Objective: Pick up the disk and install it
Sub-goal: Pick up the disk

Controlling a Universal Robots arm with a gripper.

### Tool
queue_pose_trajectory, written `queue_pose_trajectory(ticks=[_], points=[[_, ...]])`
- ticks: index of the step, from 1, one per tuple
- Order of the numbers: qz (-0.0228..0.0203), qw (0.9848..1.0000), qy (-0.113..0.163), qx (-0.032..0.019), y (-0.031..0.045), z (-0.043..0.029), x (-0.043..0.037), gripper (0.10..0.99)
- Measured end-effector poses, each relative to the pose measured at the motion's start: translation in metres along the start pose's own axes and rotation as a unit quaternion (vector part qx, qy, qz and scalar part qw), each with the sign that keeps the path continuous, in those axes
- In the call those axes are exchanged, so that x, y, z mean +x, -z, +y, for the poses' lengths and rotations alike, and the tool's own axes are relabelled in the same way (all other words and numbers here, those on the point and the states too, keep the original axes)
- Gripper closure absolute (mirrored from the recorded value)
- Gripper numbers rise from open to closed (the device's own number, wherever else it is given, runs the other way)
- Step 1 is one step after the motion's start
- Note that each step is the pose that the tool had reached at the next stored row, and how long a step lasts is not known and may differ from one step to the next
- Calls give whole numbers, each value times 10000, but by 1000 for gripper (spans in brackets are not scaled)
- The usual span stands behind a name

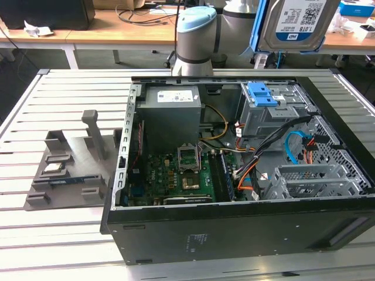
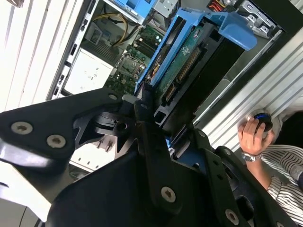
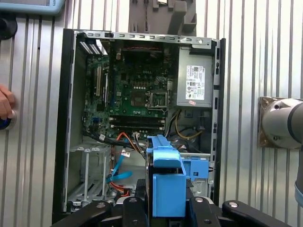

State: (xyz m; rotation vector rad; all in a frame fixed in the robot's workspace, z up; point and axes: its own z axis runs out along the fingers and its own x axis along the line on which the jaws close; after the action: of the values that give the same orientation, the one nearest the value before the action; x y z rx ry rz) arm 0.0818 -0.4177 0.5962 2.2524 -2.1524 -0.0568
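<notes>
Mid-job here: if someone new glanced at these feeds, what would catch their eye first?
The disk, in its bright blue bracket, hangs clamped in the gripper over the open computer case, which lies on its side on the slatted table with its green motherboard exposed. In the second wrist view a person's hand rests on a dark round object beside the case.

The disk (image 1: 299, 20), at the exterior view's far right, carries a white-and-blue label (image 1: 300, 17) with barcodes. The grey box (image 1: 174, 120) inside the computer case (image 1: 234, 234) bears a white label (image 1: 179, 95), its lettering too small to read.
</notes>
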Motion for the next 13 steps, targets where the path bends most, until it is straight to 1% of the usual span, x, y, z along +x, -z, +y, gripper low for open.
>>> queue_pose_trajectory(ticks=[2, 4, 8, 10, 13], points=[[4, 10000, 0, 0, 0, 1, 24, 718], [11, 10000, 0, -1, 1, 3, 68, 718], [17, 10000, 0, -1, 1, 5, 111, 718], [24, 10000, -1, -1, 1, 7, 149, 718], [30, 10000, -1, -1, 1, 8, 184, 718]])
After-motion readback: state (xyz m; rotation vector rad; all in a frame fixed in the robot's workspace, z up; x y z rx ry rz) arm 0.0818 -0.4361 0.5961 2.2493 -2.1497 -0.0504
